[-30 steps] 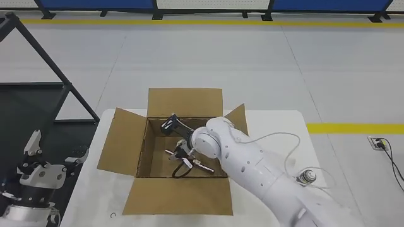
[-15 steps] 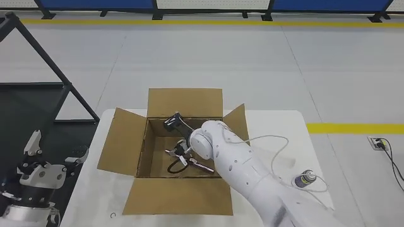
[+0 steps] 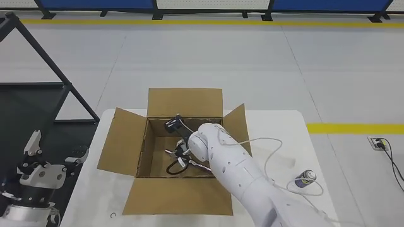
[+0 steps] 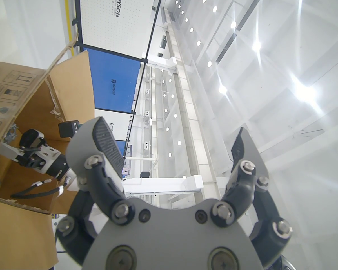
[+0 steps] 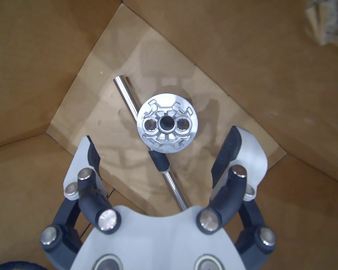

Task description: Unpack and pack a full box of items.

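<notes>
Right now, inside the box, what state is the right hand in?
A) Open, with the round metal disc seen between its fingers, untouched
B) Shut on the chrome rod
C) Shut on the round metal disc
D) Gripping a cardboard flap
A: in the right wrist view the right hand is spread open, both fingers clear of the round metal disc, which overlaps the chrome rod on the floor of the box.

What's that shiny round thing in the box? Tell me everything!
The round part looks like silvery cast metal, seen end-on: a dark centre hole, two smaller holes beside it, raised spokes around. It stands on the cardboard box floor; a chrome rod passes behind it. The open right gripper hangs above, not touching.
</notes>
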Motion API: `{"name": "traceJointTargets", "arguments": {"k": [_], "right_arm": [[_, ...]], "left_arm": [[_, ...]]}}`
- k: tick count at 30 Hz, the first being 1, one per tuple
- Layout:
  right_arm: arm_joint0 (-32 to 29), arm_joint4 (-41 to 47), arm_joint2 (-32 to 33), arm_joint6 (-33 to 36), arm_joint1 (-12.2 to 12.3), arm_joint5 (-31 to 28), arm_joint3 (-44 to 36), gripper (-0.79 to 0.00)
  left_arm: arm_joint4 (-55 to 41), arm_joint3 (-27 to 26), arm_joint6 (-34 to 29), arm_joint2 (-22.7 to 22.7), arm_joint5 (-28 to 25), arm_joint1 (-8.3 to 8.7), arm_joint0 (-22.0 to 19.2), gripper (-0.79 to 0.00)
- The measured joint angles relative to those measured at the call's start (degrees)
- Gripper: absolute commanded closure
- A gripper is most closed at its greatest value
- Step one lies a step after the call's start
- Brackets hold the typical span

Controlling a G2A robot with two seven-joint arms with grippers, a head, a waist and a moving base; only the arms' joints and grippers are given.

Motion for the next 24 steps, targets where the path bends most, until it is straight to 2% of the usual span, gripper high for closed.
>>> {"name": "traceJointTargets", "arguments": {"k": [15,24], "right_arm": [[-0.1,-0.1,0.0,-0.2,0.0,0.0,-0.2,-0.785],[-2.5,-3.9,-0.5,-3.2,-0.4,5.5,-3.3,-0.785]], "left_arm": [[0.0,0.0,0.0,0.0,0.0,0.0,0.0,-0.785],[0.0,0.0,0.0,0.0,0.0,0.0,0.0,-0.785]]}}
